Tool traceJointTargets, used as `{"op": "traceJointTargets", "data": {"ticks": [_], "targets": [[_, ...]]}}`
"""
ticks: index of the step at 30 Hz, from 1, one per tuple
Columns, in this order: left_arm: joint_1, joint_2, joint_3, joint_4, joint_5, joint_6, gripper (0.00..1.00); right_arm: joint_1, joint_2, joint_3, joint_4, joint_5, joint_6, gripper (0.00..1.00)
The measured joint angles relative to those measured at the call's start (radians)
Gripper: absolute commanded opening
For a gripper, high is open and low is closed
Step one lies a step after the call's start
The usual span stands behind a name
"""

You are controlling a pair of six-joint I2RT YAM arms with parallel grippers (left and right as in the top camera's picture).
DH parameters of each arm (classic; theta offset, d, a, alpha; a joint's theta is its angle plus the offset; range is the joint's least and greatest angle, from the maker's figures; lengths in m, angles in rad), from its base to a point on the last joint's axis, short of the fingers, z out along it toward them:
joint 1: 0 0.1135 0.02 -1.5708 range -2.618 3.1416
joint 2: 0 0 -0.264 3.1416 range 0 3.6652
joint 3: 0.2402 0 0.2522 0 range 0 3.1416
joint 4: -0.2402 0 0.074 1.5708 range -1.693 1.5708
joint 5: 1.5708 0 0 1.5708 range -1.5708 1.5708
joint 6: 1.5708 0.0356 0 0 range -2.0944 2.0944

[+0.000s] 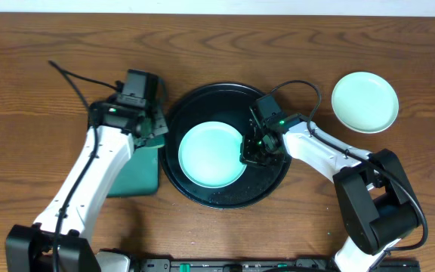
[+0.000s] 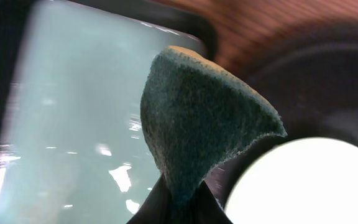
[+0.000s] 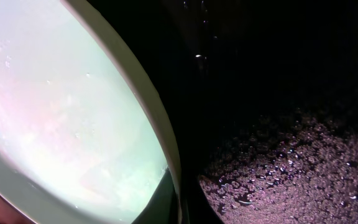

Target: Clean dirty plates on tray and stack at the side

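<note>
Overhead, sponge tray [image 1: 138, 175] left of black tray [image 1: 219, 98], spare plate [image 1: 365, 102] right

Wooden table [image 1: 36, 41] under round black tray [image 1: 269, 185], dark green tray [image 1: 138, 172], lone mint plate [image 1: 365, 102].

My left arm [image 1: 89, 170] stretches away from me, nearly straight, and the left claw [image 1: 155, 130] at its end points down, with jaws pressed together on a green sponge [image 2: 197, 124]. My right arm [image 1: 316, 147] is folded at the elbow and reaches toward the left; the right claw [image 1: 252, 151] sits low, its jaws pinched on the rim of the mint plate [image 1: 210, 155].
</note>
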Motion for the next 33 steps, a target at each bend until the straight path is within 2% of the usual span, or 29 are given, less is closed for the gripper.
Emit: {"op": "traceJointTargets", "data": {"ticks": [7,14,16,18,19,24,26,28,30,31,32,33], "targets": [[0.125,0.054,0.000,-0.018,-0.048,0.013,0.07,0.000,0.000,0.000,0.000,0.000,0.000,0.01],[0.219,0.208,0.000,-0.014,-0.056,0.016,0.07,0.000,0.000,0.000,0.000,0.000,0.000,0.01],[0.225,0.257,0.000,-0.008,-0.051,0.016,0.16,0.000,0.000,0.000,0.000,0.000,0.000,0.01],[0.225,0.295,0.000,0.002,-0.038,0.022,0.17,0.000,0.000,0.000,0.000,0.000,0.000,0.01],[0.225,0.311,0.000,0.008,-0.027,0.020,0.21,0.000,0.000,0.000,0.000,0.000,0.000,0.01],[0.225,0.324,0.000,0.025,0.003,0.021,0.24,0.000,0.000,0.000,0.000,0.000,0.000,0.01],[0.225,0.320,0.000,0.025,0.007,0.022,0.31,0.000,0.000,0.000,0.000,0.000,0.000,0.01],[0.224,0.305,-0.001,0.024,0.013,0.027,0.45,0.000,0.000,0.000,0.001,0.000,0.000,0.01],[0.222,0.270,-0.001,0.024,0.020,0.025,0.67,0.000,0.000,0.000,0.003,0.000,0.000,0.01],[0.219,0.245,-0.002,0.024,0.022,0.028,0.74,0.000,0.000,0.000,0.005,0.000,0.000,0.01],[0.215,0.213,-0.002,0.022,0.024,0.026,0.79,0.000,0.000,0.000,0.006,0.000,0.000,0.01],[0.210,0.178,-0.002,0.019,0.026,0.024,0.79,0.000,0.000,0.000,0.008,0.000,0.000,0.01]]}}
